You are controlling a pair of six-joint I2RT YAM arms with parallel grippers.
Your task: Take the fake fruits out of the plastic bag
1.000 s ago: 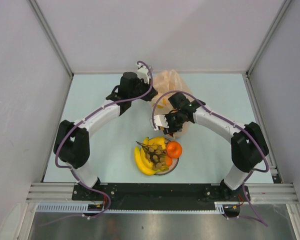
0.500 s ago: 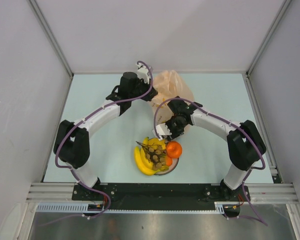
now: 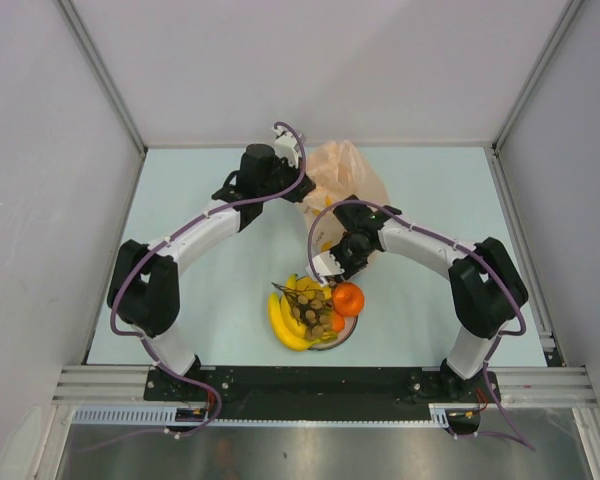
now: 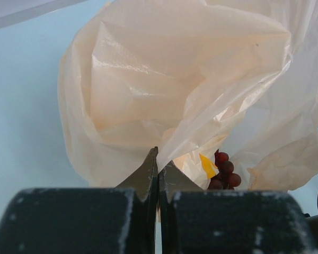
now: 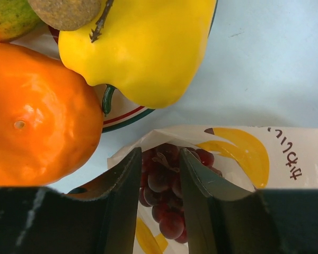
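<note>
- Right wrist: right jaws stand narrowly apart astride the dark red grape bunch (image 5: pixel 169 222) at the plastic bag (image 4: pixel 148 79) mouth; clamped or not, cannot tell.
- Left jaws pressed together, pinching bag film, far centre.

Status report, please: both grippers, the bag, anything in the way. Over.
Left gripper shut on plastic bag. Right gripper astride dark grapes at bag mouth, grip unclear. Loaded plate close beside.

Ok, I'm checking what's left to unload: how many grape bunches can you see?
2. A brownish bunch lies on the plate; a dark red bunch sits inside the plastic bag, between the fingers of the right claw. More may be hidden in the bag.
</note>
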